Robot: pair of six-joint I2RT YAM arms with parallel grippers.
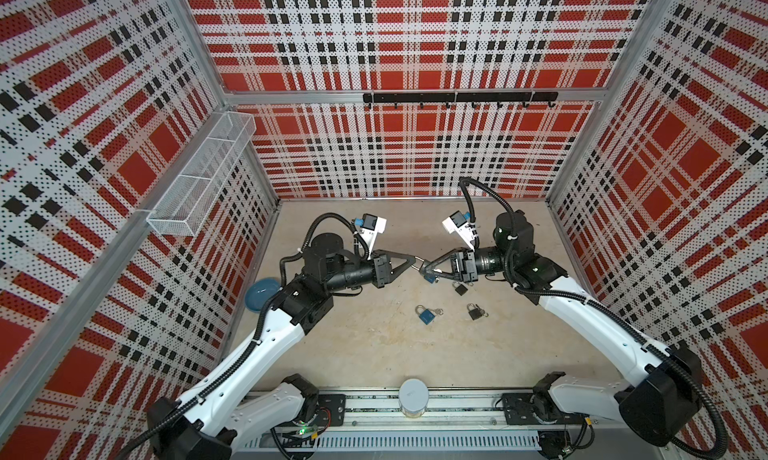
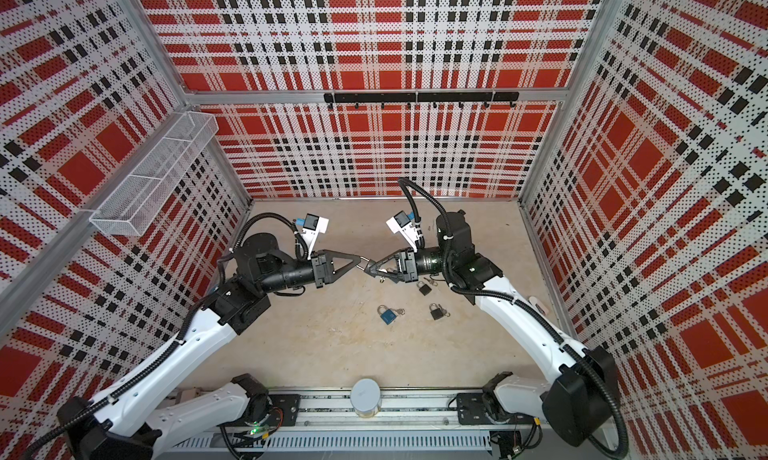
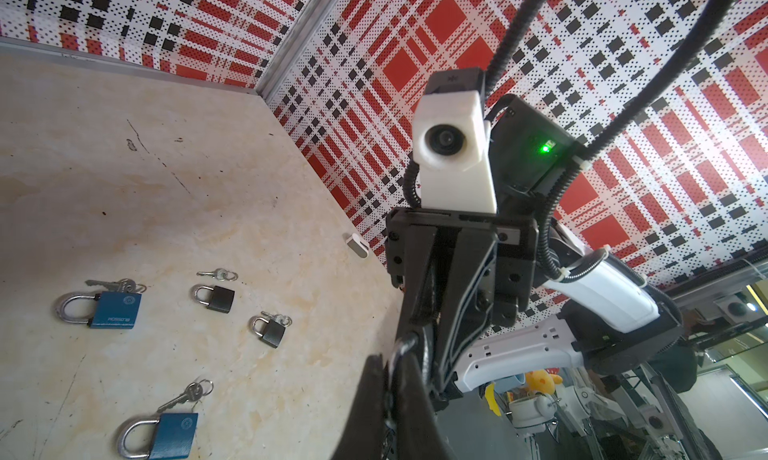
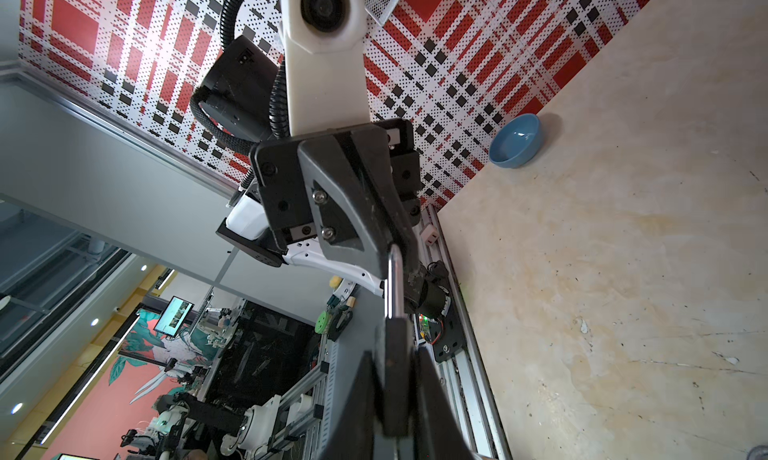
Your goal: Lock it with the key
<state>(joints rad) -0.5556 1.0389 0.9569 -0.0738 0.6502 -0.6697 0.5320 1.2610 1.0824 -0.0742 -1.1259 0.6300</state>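
Mid-table: left fingers [image 1: 403, 262] clench padlock [image 1: 428, 275] shackle, right fingers [image 1: 441, 258] grasp body; bowl [image 1: 259, 294] aside.

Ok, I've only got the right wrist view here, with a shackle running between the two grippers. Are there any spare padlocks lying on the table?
Observer: Yes, a blue padlock lies loose on the table.
Operator: Is its key there?
Observer: Keys on a ring lie beside it.
Operator: Any black ones?
Observer: Two: a black padlock and a second black padlock, both loose on the table.
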